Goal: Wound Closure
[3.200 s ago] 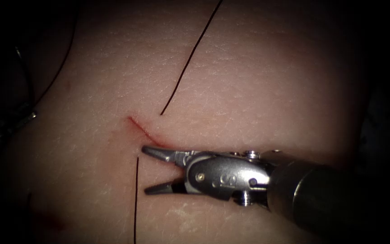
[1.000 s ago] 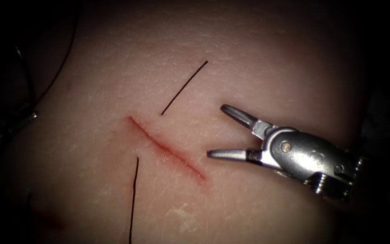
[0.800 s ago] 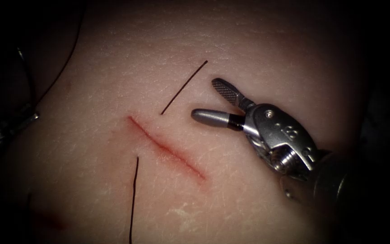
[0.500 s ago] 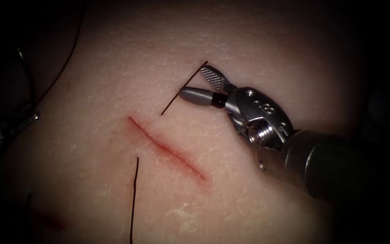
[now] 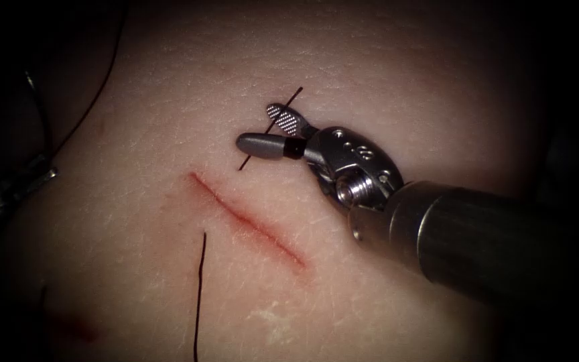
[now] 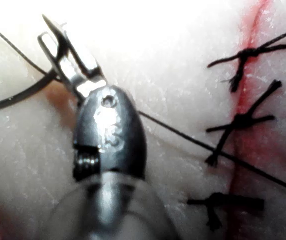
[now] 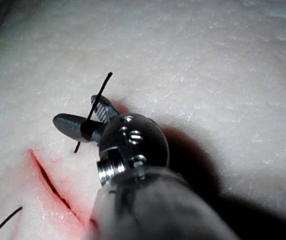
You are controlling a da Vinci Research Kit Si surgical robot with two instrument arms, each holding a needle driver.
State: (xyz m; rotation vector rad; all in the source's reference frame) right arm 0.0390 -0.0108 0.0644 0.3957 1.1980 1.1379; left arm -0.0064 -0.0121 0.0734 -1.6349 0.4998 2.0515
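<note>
While the cut (image 5: 246,218) lies unstitched in the tissue (image 5: 383,80), a short thread end (image 5: 269,131) rises just right of it, and my right tool (image 5: 266,127) straddles that thread, jaws apart. My left tool (image 6: 65,55) holds the curved needle in its jaws.

Right arm's tool (image 5: 268,129) enters from 4 o'clock, jaws parted around a short cut end of thread (image 5: 291,98) on the tissue (image 5: 383,80), just off the cut (image 5: 246,218) toward 12 o'clock. Holds nothing. Second thread piece (image 5: 200,295) lies at 7 o'clock of the cut.
</note>
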